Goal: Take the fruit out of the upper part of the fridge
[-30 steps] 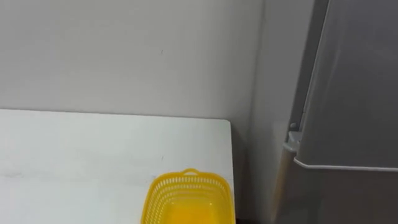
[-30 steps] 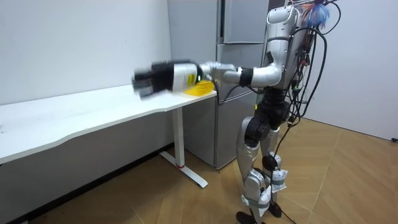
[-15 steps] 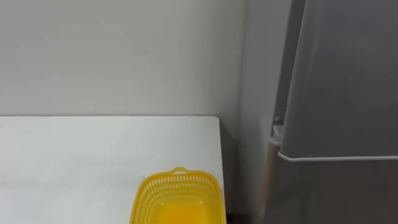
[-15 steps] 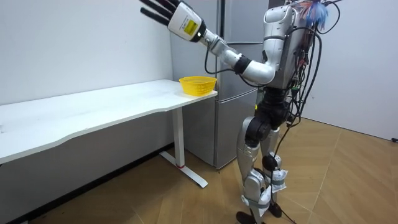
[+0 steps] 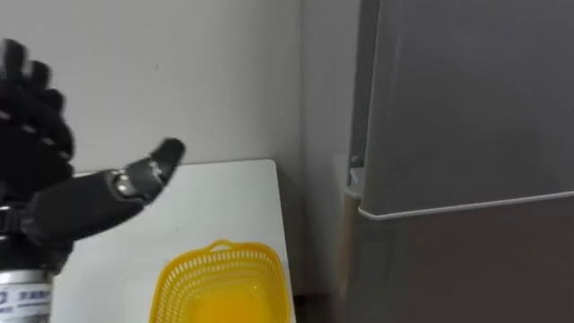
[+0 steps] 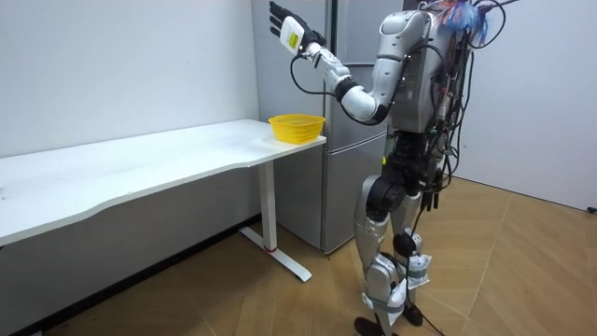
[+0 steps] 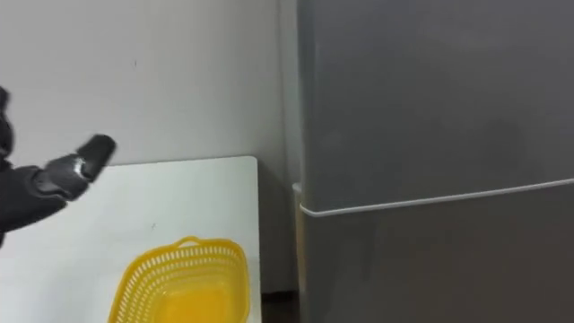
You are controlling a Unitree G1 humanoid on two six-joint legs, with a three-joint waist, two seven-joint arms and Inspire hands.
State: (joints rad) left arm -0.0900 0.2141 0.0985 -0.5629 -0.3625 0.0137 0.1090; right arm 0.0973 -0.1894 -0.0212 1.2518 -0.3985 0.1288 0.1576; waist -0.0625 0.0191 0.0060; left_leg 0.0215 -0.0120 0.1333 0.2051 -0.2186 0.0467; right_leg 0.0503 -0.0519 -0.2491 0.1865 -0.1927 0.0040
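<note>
Nearest the head camera, the robot's left hand [image 5: 54, 202] is seen at the left edge of the eye views. It is held up with the fingers straight and spread apart. The thumb [image 5: 148, 170] is stretched out toward the right, and nothing is held in the hand.

Below and just beyond the hand, a yellow plastic basket [image 5: 222, 283] with a lattice wall is set on a white table [image 5: 238, 197]. It is placed close to the table's right end.

To the right of the table, across a narrow gap, a grey fridge [image 5: 466, 269] is seen. Its upper door [image 5: 466, 99] is closed, and a pale seam is drawn across the front where the upper door meets the lower one. The thing to be retrieved is hidden behind that closed upper door, so it cannot be made out.

Behind the table and the fridge, a plain pale wall [image 5: 179, 72] is seen.

In the room view, the robot is shown standing upright on a wooden floor [image 6: 280, 308] at the end of the long table, in front of the fridge. The left arm is bent upward, and the open hand is held at about head height, before the upper door and apart from it. The basket is seen at the table corner next to the fridge.
</note>
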